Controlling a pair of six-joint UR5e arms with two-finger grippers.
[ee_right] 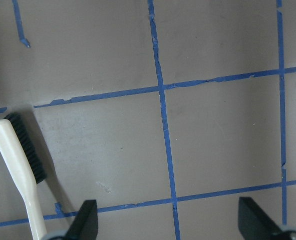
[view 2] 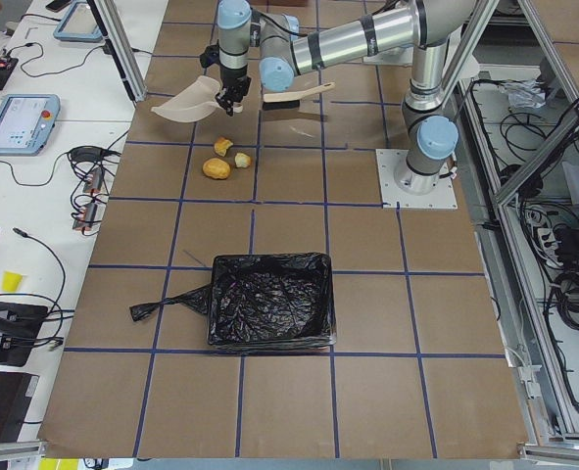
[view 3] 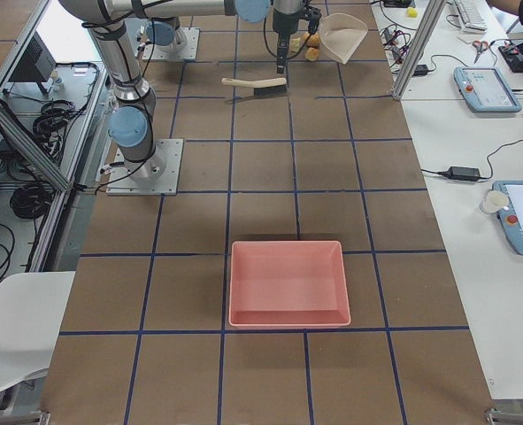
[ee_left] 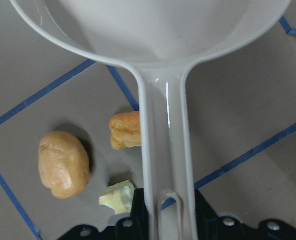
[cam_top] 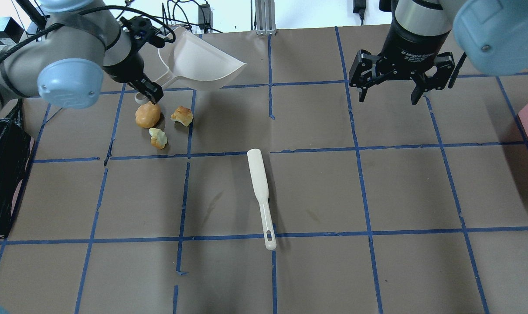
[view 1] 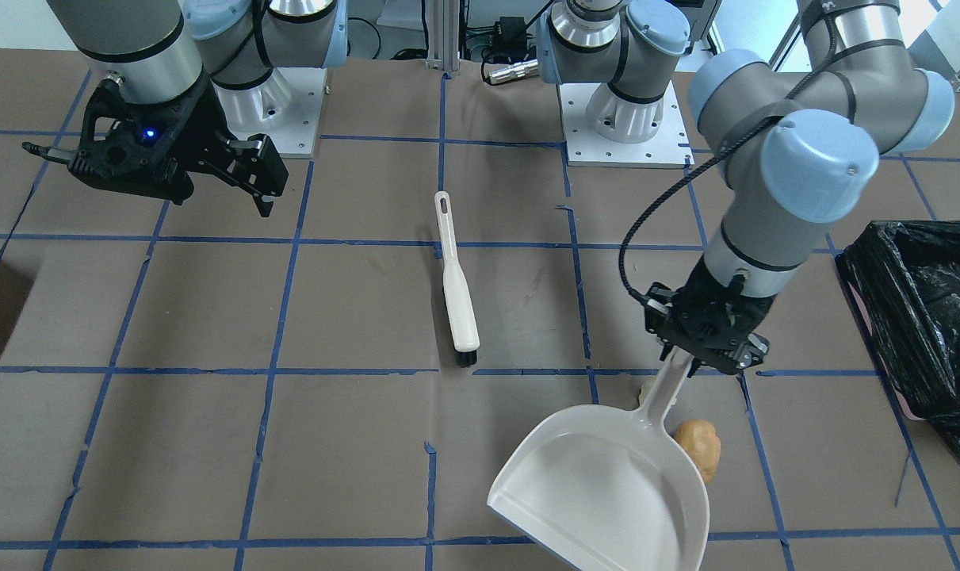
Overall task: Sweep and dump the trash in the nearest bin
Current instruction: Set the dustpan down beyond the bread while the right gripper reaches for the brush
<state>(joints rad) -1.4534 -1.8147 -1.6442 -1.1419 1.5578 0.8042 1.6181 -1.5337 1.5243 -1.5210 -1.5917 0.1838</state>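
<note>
Far left of the brush (cam_top: 260, 192) sits the black-bagged bin (cam_top: 2, 174), nearer it the left hand (cam_top: 149, 92) clamps the white dustpan (cam_top: 198, 61) by its handle just above the three pieces of trash (cam_top: 148, 114) on the bench (cam_top: 377, 196), and right of the brush the right hand (cam_top: 389, 98), lettered "2F Adaptive", hangs wide open, empty.

We see a robotics lab — two arms (view 2: 421, 98) bolted to a tape-gridded table (view 2: 289, 401), teach pendants (view 3: 481, 88) on white side benches (view 3: 456, 230) (cables (view 2: 568, 284) trailing nearby).
</note>
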